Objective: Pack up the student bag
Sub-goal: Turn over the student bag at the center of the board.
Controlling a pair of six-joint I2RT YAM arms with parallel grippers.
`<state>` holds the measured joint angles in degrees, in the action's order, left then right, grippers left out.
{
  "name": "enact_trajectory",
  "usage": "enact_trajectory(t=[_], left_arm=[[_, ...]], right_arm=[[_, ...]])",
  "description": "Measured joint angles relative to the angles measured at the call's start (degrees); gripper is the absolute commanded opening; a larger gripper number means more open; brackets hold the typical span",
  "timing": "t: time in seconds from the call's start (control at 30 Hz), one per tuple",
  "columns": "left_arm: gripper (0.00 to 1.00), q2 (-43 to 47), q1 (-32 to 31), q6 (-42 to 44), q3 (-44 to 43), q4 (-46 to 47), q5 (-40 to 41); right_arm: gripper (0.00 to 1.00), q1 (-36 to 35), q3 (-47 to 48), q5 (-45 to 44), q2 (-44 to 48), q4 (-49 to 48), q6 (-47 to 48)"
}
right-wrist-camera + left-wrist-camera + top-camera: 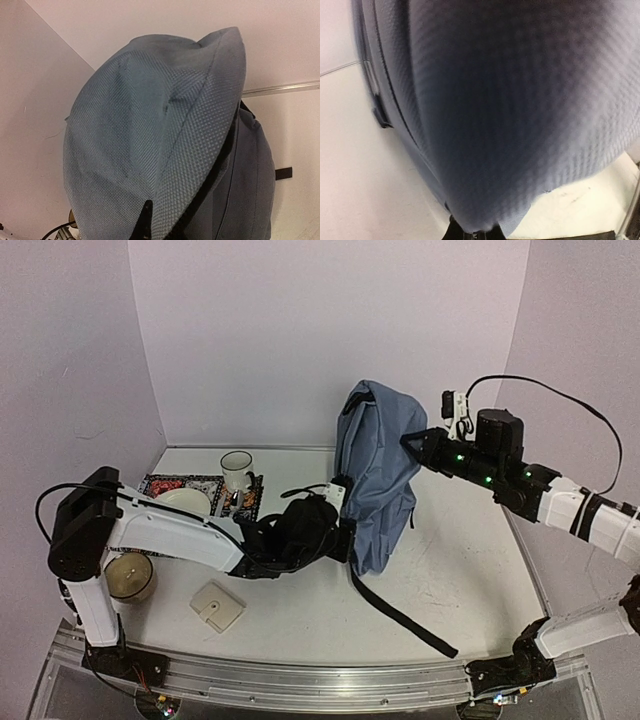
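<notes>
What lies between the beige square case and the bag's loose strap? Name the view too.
Nothing: the top view shows only bare table between the case and the student bag's strap.

left arm low, reaching right, left gripper pinching student bag | right arm raised, right gripper pinching its top

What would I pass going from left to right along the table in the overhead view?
tan round container → white plate → white mug → student bag. The beige square box overlaps the plate and the mug sideways, so it is left out.
</notes>
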<state>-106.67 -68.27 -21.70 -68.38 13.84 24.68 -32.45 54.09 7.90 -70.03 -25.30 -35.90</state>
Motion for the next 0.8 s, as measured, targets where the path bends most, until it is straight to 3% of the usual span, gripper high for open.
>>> enact_trajectory(t=[0.33, 0.53, 0.7, 0.8], left_arm=[[0.0, 15.5, 0.1, 14.5, 1.8, -14.9, 10.6], [0.0, 17.4, 0.1, 20.9, -1.1, -24.3, 11.4], [0.0, 13.5, -1.2, 22.3, -2.4, -28.6, 6.9], [0.01, 9.6, -2.8, 21.6, -2.9, -29.2, 5.1]], right_arm=[[0.0, -0.5, 4.7, 3.2, -3.5, 0.4, -1.1], [0.0, -0.7, -4.3, 0.4, -3.3, -2.6, -4.0], [0.16, -1.1, -17.0, -3.1, -3.3, -3.3, -7.9], [0.39, -1.0, -21.5, -5.1, -3.3, -1.4, -8.1]])
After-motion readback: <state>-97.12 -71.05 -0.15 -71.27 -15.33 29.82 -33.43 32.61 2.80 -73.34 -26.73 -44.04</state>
